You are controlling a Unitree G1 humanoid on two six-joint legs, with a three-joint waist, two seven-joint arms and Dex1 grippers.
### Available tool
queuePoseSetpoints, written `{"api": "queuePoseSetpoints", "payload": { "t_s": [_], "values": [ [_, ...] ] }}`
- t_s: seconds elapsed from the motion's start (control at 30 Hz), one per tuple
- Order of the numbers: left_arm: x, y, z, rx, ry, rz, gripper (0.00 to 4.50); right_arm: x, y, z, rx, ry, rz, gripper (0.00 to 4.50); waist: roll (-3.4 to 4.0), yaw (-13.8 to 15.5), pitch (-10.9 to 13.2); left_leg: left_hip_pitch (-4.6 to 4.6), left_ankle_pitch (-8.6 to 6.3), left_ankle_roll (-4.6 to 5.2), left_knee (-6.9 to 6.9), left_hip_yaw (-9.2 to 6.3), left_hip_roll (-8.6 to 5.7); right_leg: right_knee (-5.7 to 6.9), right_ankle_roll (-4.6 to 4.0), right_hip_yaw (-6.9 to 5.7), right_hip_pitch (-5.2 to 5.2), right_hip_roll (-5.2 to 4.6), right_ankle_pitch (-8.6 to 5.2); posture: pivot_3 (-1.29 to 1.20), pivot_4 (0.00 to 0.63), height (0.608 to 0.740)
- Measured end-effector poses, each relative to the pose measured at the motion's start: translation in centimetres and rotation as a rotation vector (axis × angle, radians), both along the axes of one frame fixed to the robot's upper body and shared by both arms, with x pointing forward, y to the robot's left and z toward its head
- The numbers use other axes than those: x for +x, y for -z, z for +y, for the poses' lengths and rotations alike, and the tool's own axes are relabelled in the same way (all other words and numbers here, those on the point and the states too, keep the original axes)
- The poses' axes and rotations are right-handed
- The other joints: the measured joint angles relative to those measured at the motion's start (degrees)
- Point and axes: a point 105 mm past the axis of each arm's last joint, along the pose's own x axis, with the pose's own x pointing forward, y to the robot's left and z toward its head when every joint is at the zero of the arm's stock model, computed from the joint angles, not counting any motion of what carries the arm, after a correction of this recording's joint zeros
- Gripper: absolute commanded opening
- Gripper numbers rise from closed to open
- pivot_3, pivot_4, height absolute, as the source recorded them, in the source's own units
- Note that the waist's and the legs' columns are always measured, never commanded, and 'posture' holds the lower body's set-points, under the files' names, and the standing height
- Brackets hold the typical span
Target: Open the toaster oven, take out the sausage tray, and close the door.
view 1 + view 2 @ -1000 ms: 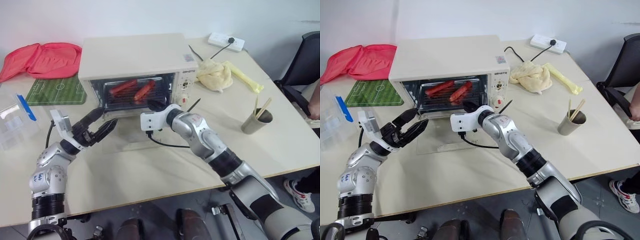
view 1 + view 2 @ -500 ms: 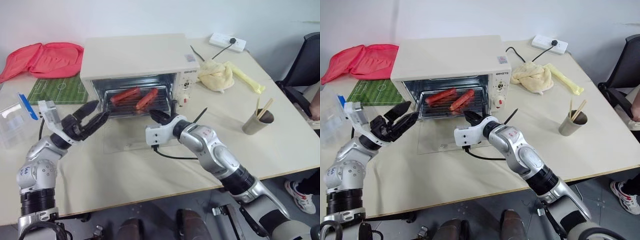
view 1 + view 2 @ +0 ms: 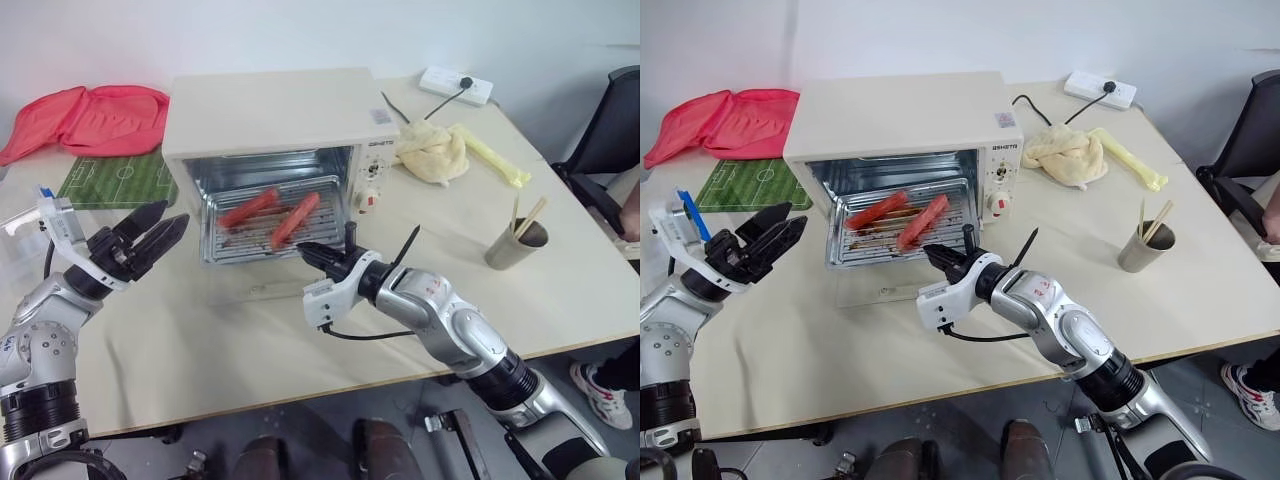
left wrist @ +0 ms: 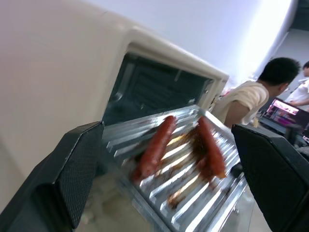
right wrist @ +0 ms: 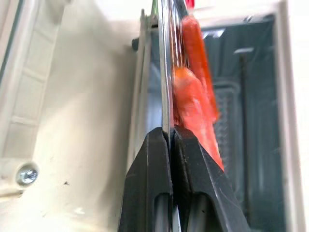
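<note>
The cream-white toaster oven (image 3: 270, 110) stands at the middle back of the table. Its glass door (image 3: 875, 287) lies folded down flat in front of it. The silver sausage tray (image 3: 225, 245) sticks partly out of the opening, carrying two red sausages (image 3: 250, 207). My right gripper (image 3: 308, 250) is shut on the tray's front rim (image 5: 166, 96), near its right corner. To the left of the oven, my left gripper (image 3: 150, 228) hangs open above the table with nothing between its fingers, pointing toward the tray (image 4: 193, 193).
A green soccer-field mat (image 3: 115, 180) and a red cloth (image 3: 85, 115) lie at the back left, with a blue clip (image 3: 690, 213) by my left hand. On the right are a yellow cloth (image 3: 435, 150), a power strip (image 3: 452, 83), a cup of sticks (image 3: 510, 245) and a chair (image 3: 610, 130). A person (image 4: 246, 96) sits beyond the table.
My right gripper has drawn back toward me with the tray, which has slid partly out of the oven. My left gripper has moved left, away from the oven, and stayed open.
</note>
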Motion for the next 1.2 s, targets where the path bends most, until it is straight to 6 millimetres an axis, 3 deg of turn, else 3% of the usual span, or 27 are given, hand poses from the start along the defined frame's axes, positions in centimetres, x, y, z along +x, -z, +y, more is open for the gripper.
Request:
{"api": "queuePoseSetpoints", "payload": {
  "t_s": [0.23, 0.7, 0.97, 1.2],
  "values": [
    [-0.3, 0.6, -0.1, -0.004, 0.019, 0.050, 4.50, -0.1, -0.3, 0.0, 0.005, -0.008, -0.009, 0.04, 0.00, 0.1, 0.0, 0.01, 0.00, 0.00, 0.05, 0.00, 0.00, 0.01, -0.01, 0.02, 0.02, 0.00, -0.01, 0.00, 0.150, 0.740],
    [-0.9, 4.2, 0.6, -0.064, 0.028, 0.463, 4.50, -2.3, -0.2, -1.4, 0.065, -0.117, 0.087, 0.04, 0.00, 1.6, 0.0, 0.02, -0.01, 0.00, 0.11, -0.04, -0.01, 0.01, -0.02, 0.05, 0.07, -0.01, -0.01, 0.00, 0.150, 0.740],
    [-1.6, 3.8, -0.3, -0.145, 0.085, 0.572, 4.50, -4.4, 0.4, -1.6, 0.026, -0.273, 0.104, 0.04, -0.01, 2.1, 0.0, 0.06, -0.01, 0.00, 0.14, -0.04, -0.01, 0.01, -0.02, 0.06, 0.11, -0.04, -0.01, 0.00, 0.150, 0.740],
    [-2.6, 4.3, -1.5, -0.210, 0.153, 0.704, 4.50, -4.8, 0.4, -1.9, 0.028, -0.317, 0.118, 0.04, -0.01, 2.8, 0.0, 0.10, -0.01, 0.00, 0.18, -0.04, -0.03, 0.01, -0.02, 0.09, 0.17, -0.07, -0.01, 0.00, 0.150, 0.740]
  ]
}}
